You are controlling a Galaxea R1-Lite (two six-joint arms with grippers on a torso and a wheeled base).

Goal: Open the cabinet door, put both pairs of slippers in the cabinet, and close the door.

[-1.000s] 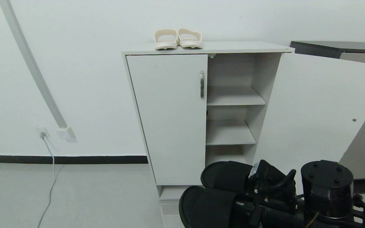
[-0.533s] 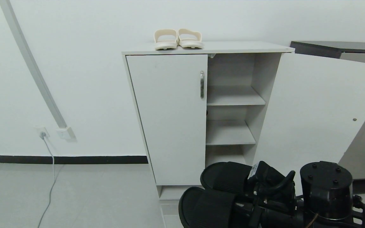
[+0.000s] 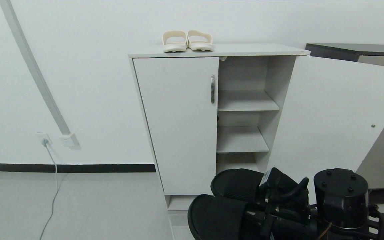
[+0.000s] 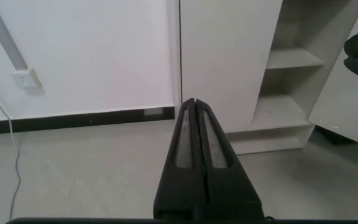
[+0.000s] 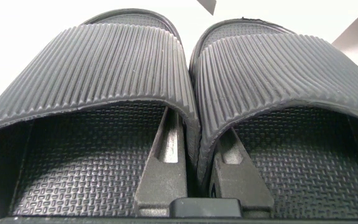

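— What are the right fingers (image 5: 164,168) doing?
— Pinching the black slippers (image 5: 110,68) together, one finger inside each, clamping the touching inner walls. The slippers have ribbed straps and pebbled footbeds.
— Where is that pair?
— Held low before the cabinet (image 3: 178,126), beside its open right door (image 3: 328,116).
— And the left fingers (image 4: 185,146)?
— Pressed together above the floor (image 4: 73,168). The cream slippers (image 3: 187,41) sit on the cabinet top.

Right door (image 3: 332,113) wide open; shelves (image 3: 242,140) accessible; left door (image 3: 178,123) shut.
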